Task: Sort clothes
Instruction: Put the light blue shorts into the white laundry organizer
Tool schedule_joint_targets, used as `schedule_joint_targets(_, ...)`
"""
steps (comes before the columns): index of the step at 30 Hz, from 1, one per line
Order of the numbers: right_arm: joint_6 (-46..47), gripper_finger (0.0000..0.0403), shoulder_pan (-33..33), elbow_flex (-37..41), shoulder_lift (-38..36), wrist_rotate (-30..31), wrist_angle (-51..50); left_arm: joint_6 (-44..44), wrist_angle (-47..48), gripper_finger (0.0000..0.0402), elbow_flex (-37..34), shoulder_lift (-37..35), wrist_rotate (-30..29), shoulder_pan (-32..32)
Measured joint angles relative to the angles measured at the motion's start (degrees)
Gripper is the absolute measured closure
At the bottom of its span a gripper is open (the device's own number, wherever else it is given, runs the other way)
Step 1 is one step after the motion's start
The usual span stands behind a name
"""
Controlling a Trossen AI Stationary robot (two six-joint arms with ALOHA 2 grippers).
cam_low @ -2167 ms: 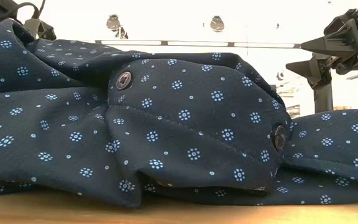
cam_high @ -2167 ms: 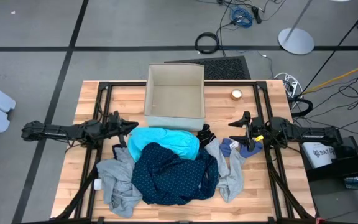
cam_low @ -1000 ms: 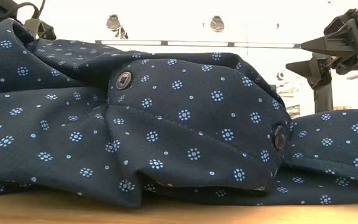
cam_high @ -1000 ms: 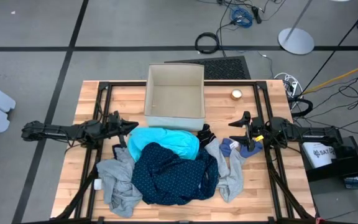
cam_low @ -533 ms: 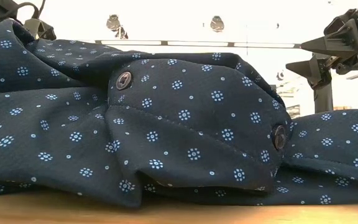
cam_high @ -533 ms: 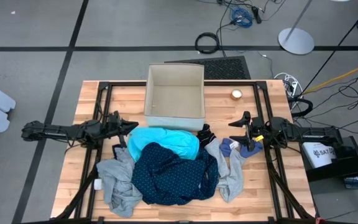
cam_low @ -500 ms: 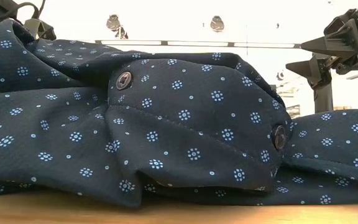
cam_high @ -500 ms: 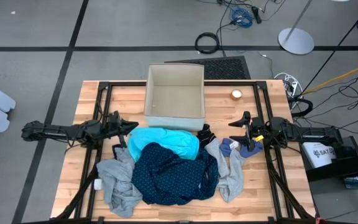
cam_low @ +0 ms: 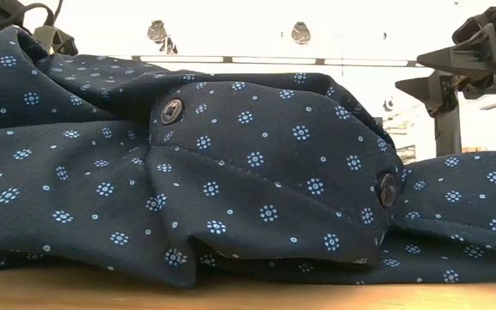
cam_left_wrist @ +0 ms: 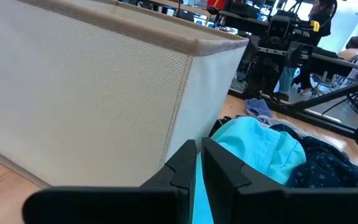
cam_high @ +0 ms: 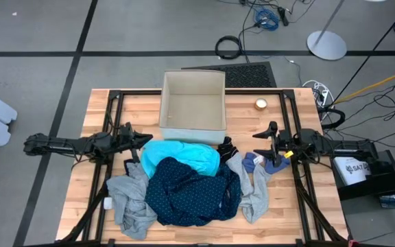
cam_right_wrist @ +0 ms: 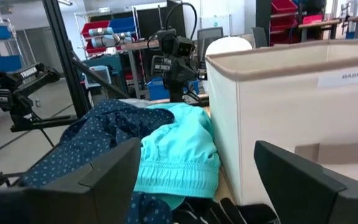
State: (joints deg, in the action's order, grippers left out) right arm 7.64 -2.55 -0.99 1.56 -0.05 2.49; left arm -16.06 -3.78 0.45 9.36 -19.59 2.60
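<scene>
High view: both arms lie level – left gripper (cam_high: 145,140) jaws together, right gripper (cam_high: 258,145) jaws apart.

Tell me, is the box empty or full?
Empty. From above, the beige box shows only its bare bottom; the clothes lie piled on the table beside it.

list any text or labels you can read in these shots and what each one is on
"BASKET ..." on a white label on the beige box; what follows that word is too small to read.
"SAT..." on a white object beside the table's right edge in the high view; the remaining letters are too small to read.
What looks like "TROSSEN" in white on the black robot arm at the left of the right wrist view.
No other text is readable; none shows on the clothes.
</scene>
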Motion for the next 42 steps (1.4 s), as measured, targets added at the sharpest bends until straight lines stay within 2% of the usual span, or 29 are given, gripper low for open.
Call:
schedule_joint_targets(5, 0.2, 0.0099, 0.0, 0.0, 0.0, 0.0, 0.8, -3.1, -1.0, 0.0368, 0.0, 0.0, -0.2, 0.0)
schedule_joint_targets(11, 5.0, 0.0099, 0.0, 0.0, 0.0, 0.0, -0.1, -3.4, -1.9, 0.0368, 0.0, 0.0, -0.2, 0.0)
schedule_joint_targets(15, 5.4, 0.0099, 0.0, 0.0, 0.0, 3.7, -0.7, -3.2, -2.2, 0.0368, 0.0, 0.0, -1.4, 0.0)
schedule_joint_targets(22, 15.3, 0.0099, 0.0, 0.0, 0.0, 5.0, -0.4, -3.1, -8.3, 0.0368, 0.0, 0.0, -0.8, 0.0)
schedule_joint_targets(24, 18.7, 0.0099, 0.0, 0.0, 0.0, 6.0, 2.0, -2.2, -11.5, 0.0368, 0.1, 0.0, 2.1, 0.0)
schedule_joint_targets(27, 22.1, 0.0099, 0.0, 0.0, 0.0, 5.7, 7.4, -0.2, -10.9, 0.0368, 2.6, 0.0, 9.8, 0.0)
schedule_joint_targets(30, 21.3, 0.0099, 0.0, 0.0, 0.0, 4.3, 14.4, 1.5, -6.7, 0.0368, 7.6, 0.0, 13.2, 0.2)
schedule_joint_targets(35, 18.9, 0.0099, 0.0, 0.0, 0.0, 2.7, 21.5, 4.8, 8.1, 0.0368, 20.1, 2.8, 13.6, 1.3)
schedule_joint_targets(42, 19.1, 0.0099, 0.0, 0.0, 2.5, 2.7, 27.2, 4.4, 28.8, 0.0379, 36.2, 15.5, 13.9, 4.6)
